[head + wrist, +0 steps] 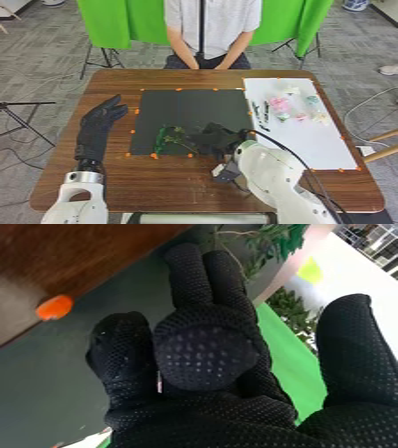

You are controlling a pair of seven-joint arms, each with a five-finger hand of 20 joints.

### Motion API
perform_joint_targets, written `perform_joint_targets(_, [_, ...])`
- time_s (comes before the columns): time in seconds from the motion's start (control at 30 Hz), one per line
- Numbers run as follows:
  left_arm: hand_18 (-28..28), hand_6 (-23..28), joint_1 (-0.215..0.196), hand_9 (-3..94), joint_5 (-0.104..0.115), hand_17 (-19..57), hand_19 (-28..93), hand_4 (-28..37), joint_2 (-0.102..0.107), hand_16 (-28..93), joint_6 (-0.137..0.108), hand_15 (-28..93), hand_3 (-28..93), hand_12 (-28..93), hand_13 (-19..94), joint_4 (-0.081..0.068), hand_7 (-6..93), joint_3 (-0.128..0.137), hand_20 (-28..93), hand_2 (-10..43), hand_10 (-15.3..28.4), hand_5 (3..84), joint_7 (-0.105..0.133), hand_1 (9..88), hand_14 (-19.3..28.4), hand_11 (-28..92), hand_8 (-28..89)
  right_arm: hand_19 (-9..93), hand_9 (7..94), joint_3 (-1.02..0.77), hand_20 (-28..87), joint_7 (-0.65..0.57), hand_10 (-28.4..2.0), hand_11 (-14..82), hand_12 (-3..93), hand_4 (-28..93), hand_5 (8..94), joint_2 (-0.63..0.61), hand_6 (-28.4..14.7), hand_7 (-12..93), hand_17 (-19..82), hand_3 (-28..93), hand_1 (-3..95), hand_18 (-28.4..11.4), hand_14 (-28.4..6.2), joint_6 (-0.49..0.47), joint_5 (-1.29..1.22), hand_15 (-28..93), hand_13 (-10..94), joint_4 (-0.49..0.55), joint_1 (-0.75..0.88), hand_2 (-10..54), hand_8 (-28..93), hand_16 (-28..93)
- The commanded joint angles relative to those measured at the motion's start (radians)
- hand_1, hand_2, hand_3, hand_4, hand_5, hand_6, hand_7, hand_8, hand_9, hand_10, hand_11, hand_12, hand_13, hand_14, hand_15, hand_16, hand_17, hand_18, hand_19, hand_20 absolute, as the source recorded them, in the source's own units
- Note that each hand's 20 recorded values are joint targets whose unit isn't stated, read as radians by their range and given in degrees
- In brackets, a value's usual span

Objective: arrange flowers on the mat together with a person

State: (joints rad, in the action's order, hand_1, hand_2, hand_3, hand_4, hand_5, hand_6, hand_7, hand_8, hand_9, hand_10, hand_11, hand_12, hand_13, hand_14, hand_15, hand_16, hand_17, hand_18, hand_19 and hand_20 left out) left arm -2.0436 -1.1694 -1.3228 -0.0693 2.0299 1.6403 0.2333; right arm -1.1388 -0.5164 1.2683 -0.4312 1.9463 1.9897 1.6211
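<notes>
Flowers in pink, white, cream and pale blue-green (pixel 280 103) lie grouped on the white rectangular sheet (pixel 311 150), on the right part of the brown wooden table (pixel 169 182). Dark thin stems (pixel 266 112) lie beside them, toward the mat. On the near left part of the dark grey square mat (pixel 191 107) are a bright green leafy sprig (pixel 161 139) and, just beside it, a paler yellow-green sprig with a thin stem (pixel 176 135). Small orange tape pieces (pixel 155 156) dot the mat's border.

The right hand, in a black fabric glove (pixel 218 139), is over the near right part of the mat, near the paler sprig. In the right wrist view, that hand (pixel 204 354) has some fingers straight and close together, another bent, and the thumb apart; whether they touch a stem I cannot tell. The left hand, also black-gloved (pixel 99 117), is just left of the mat, its fingers loosely extended.
</notes>
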Motion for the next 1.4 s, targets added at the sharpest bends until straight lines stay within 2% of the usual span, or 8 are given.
perform_joint_targets(0.03, [12.3,4.2,-0.008,46.8,0.006,6.7,13,-23.8,-0.005,1,0.005,19,63,13,36,-0.005,10.5,-0.002,16,-7.9,14.9,46.4,-0.003,25.2,17.8,19,-6,93,73.9,0.018,23,-0.010,-17.4,9.2,8.8,-13,70.4,0.016,-5.3,9,61,48,25.3,-17.4,-1.1,-0.007,-0.007,63,94,0.001,0.012,11.7,-8,15])
perform_joint_targets(0.53, [12.3,4.3,-0.010,46.8,0.006,6.7,13,-23.9,-0.004,1,0.006,19,63,13,36,-0.005,10.5,-0.001,16,-7.8,14.9,46.5,-0.005,25.3,17.7,19,-6,93,74.2,-0.009,23,0.000,-17.1,9.2,8.6,-13,70.6,0.035,-5.2,9,61,48,25.5,-17.3,-1.1,0.006,-0.003,63,94,0.018,0.019,11.8,-8,15])
perform_joint_targets(0.83, [12.3,4.3,-0.009,46.8,0.007,6.7,13,-23.8,-0.002,1,0.005,19,63,13,36,-0.005,10.5,-0.001,16,-7.9,14.9,46.5,-0.005,25.2,17.7,19,-6,93,77.2,-0.195,23,0.082,-17.0,10.3,10.1,-13,72.0,0.032,-4.9,10,61,49,25.6,-17.1,-0.6,0.176,-0.077,64,94,0.145,0.060,11.6,-8,15])
perform_joint_targets(0.93, [12.3,4.3,-0.006,46.8,0.005,6.7,13,-23.8,-0.004,1,0.010,19,63,13,36,-0.006,10.4,-0.001,16,-7.9,14.9,46.5,-0.006,25.1,17.7,19,-6,93,77.5,-0.293,24,0.228,-16.9,10.3,10.9,-13,72.1,0.031,-4.9,11,61,50,25.5,-17.1,-0.6,0.251,-0.205,64,94,0.155,0.099,11.2,-8,15])
perform_joint_targets(1.07, [12.3,4.2,-0.011,46.9,0.003,6.7,13,-23.8,-0.009,1,0.014,19,63,13,36,-0.003,10.5,0.001,16,-7.9,14.9,46.5,-0.003,25.2,17.7,19,-6,74,74.4,-0.408,25,0.505,-15.7,9.8,12.5,-14,69.4,0.034,-4.0,12,49,55,23.9,-18.2,-7.1,0.295,-0.382,34,90,0.109,0.151,10.0,-8,25])
perform_joint_targets(1.2, [12.3,4.2,-0.017,47.1,0.000,6.7,13,-23.8,-0.012,1,0.018,19,63,13,36,0.002,10.6,-0.001,16,-7.9,14.9,46.5,0.004,25.1,17.8,19,-6,37,64.7,-0.502,31,0.664,-15.8,8.3,11.5,-15,64.0,0.046,-3.0,12,31,63,19.6,-16.6,-15.0,0.308,-0.519,18,62,0.083,0.227,8.0,-8,22])
perform_joint_targets(1.3, [12.3,4.1,-0.022,47.2,0.001,6.7,13,-23.9,-0.009,1,0.020,19,63,13,36,0.004,10.7,-0.004,16,-7.8,14.9,46.5,0.004,25.0,17.8,19,-6,17,52.9,-0.550,29,0.760,-15.7,6.2,9.8,-16,55.5,0.065,-2.1,11,23,69,14.8,-15.6,-14.9,0.357,-0.645,12,43,0.077,0.300,5.2,-8,17])
perform_joint_targets(1.4, [12.3,4.1,-0.025,47.2,0.005,6.7,13,-24.0,-0.007,1,0.020,19,63,13,36,0.006,10.8,-0.004,16,-7.4,14.9,46.6,0.002,24.5,17.8,19,-6,8,43.6,-0.567,26,0.827,-14.4,4.5,8.8,-17,47.5,0.088,-0.9,10,19,73,10.1,-14.9,-13.5,0.432,-0.803,9,32,0.078,0.364,4.2,-8,13])
